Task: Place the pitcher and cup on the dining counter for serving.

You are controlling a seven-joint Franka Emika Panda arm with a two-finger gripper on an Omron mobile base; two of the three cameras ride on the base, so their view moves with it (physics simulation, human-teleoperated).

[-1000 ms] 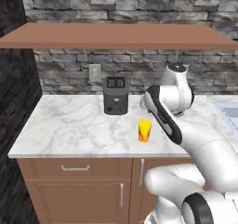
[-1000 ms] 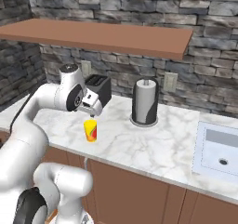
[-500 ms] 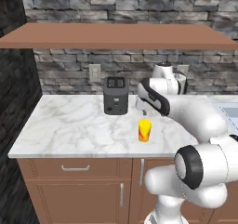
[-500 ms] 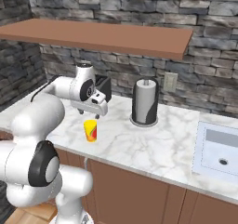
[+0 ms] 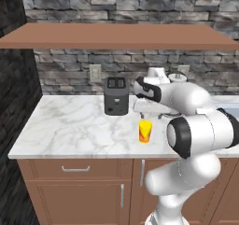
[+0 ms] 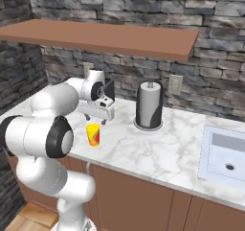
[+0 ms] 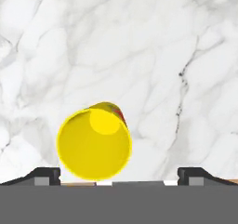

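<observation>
Toaster (image 5: 115, 95), paper towel holder (image 6: 150, 105), sink (image 6: 226, 153)

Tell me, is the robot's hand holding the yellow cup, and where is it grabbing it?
Nothing is held. The gripper hangs open above the cup, its fingertips spread wide and touching nothing. The cup stands alone on the marble counter.

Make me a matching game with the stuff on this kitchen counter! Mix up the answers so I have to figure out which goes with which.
Things:
1. cup
2. toaster
3. paper towel holder
4. sink

Descriptions:
A. dark box standing by the stone wall, under an outlet
B. yellow with a red patch, near the counter's front edge, below the robot's hand
C. set into the marble at the far right
D. tall grey roll on a round dark base

Right pairs: 1-B, 2-A, 3-D, 4-C
</observation>
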